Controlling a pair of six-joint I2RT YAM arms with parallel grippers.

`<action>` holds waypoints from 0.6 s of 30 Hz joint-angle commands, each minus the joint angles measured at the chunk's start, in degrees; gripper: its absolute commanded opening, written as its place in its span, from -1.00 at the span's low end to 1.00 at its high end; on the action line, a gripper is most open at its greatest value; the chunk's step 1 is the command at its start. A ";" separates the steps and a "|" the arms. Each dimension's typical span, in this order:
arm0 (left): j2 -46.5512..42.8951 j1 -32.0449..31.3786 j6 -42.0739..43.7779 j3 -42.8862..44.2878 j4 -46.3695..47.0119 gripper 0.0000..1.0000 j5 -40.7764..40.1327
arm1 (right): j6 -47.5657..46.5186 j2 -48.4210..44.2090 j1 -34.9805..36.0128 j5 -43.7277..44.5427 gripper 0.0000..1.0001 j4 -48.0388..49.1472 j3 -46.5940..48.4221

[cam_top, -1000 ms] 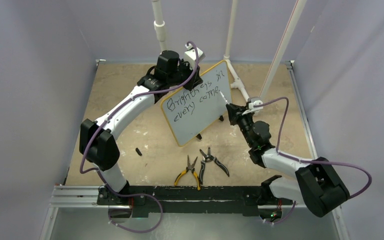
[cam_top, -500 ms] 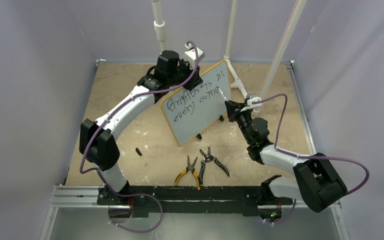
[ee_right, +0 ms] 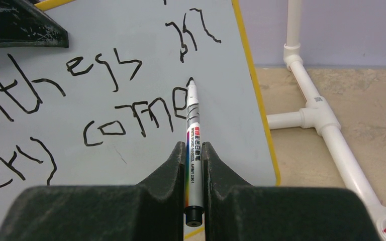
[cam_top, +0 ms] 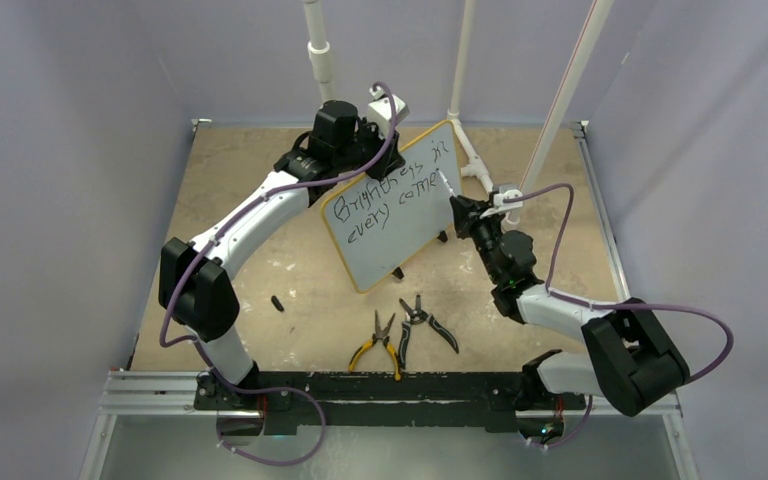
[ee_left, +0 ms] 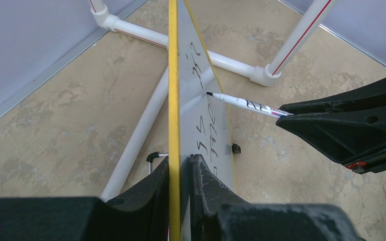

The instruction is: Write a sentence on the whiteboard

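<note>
The whiteboard (cam_top: 392, 240) stands tilted on edge at mid-table, with a yellow rim (ee_left: 172, 75). My left gripper (cam_top: 352, 172) (ee_left: 180, 163) is shut on its top left edge, one finger on each face. The sentence (cam_top: 390, 192) is black script in two lines, reading about "Brightness in / every corne" (ee_right: 130, 120). My right gripper (cam_top: 459, 208) (ee_right: 194, 146) is shut on a silver marker (ee_right: 193, 128) (ee_left: 241, 103). The marker's black tip rests on the board just past the last letter, below "in".
Yellow-handled pliers (cam_top: 378, 345) and black-handled pliers (cam_top: 426, 322) lie in front of the board near the arm bases. A small black piece (cam_top: 277, 302) lies to the left. White pipe legs (cam_top: 472, 160) run behind the board, and walls enclose the table.
The right arm has shifted a little left and back, carrying the marker tip slightly up along the board's right side. The left arm and the board have held still.
</note>
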 commanded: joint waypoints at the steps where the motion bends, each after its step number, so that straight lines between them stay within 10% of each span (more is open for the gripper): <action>1: 0.07 0.11 1.22 -0.20 1.84 -1.00 -1.41 | -0.32 0.19 0.33 2.10 -1.00 1.47 1.94; 18: -0.45 0.11 0.96 -0.29 2.00 -1.00 -1.14 | 1.23 -1.59 0.31 2.83 -1.00 -2.98 -1.89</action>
